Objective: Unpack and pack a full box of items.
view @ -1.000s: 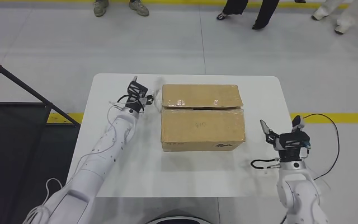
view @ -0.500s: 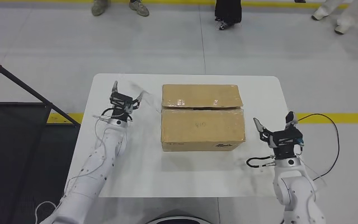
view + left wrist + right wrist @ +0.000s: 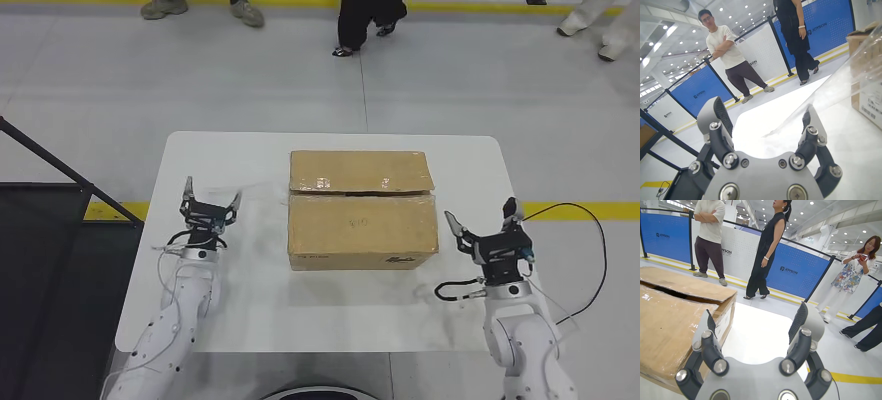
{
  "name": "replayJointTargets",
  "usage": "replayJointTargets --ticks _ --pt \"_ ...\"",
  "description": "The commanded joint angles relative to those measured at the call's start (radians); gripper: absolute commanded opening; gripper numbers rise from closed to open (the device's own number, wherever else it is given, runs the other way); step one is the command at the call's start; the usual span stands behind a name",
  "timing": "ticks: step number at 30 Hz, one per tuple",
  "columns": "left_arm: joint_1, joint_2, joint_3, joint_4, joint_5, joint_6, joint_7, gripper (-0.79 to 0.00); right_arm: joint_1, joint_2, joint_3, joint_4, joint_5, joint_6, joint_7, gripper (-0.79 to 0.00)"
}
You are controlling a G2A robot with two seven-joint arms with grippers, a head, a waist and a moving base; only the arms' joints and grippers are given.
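We see the box (image 3: 362, 210) at the middle of the table (image 3: 300, 310), flaps down with a narrow gap between them. Left of the box, our left gripper (image 3: 212, 195) is spread wide; a clear strip (image 3: 838, 81) touches one finger and runs toward the box. Right of the box, our right gripper (image 3: 480, 213) gapes wide, empty.

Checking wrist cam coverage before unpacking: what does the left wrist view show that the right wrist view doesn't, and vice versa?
Left wrist view: the open left gripper, and a clear plastic strip running from beside one fingertip up toward the box, at its labelled side. Right wrist view: the open right gripper, and the box top, flaps down with a dark gap between them. Shared: the box and the white table; neither gripper touches the box.
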Motion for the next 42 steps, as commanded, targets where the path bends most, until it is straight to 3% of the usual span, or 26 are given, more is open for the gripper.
replayJointTargets --ticks 1,9,24,31,38,42 --pt "0.022 0.000 -0.006 -0.013 0.008 0.012 -0.006 0.000 0.000 0.000 -0.001 0.000 -0.003 -0.002 -0.001 0.000" --pt "0.089 -0.001 -0.017 -0.045 0.031 0.022 -0.025 0.000 -0.001 0.001 -0.009 -0.007 -0.016 -0.008 0.000 0.000" --pt "0.141 -0.011 -0.007 -0.059 0.010 -0.039 -0.010 0.000 -0.009 0.003 -0.009 -0.008 -0.038 -0.023 -0.005 0.000" --pt "0.235 0.006 -0.071 -0.185 -0.026 -0.213 0.010 0.000 -0.004 0.011 0.025 -0.043 -0.044 -0.082 0.040 0.000" --pt "0.380 0.030 -0.190 -0.367 -0.114 -0.455 0.034 0.000 0.013 0.027 0.103 -0.073 0.078 -0.307 0.115 0.000" --pt "0.442 0.037 -0.251 -0.449 -0.209 -0.548 0.066 0.000 0.020 0.037 0.145 -0.098 0.131 -0.409 0.192 0.000"
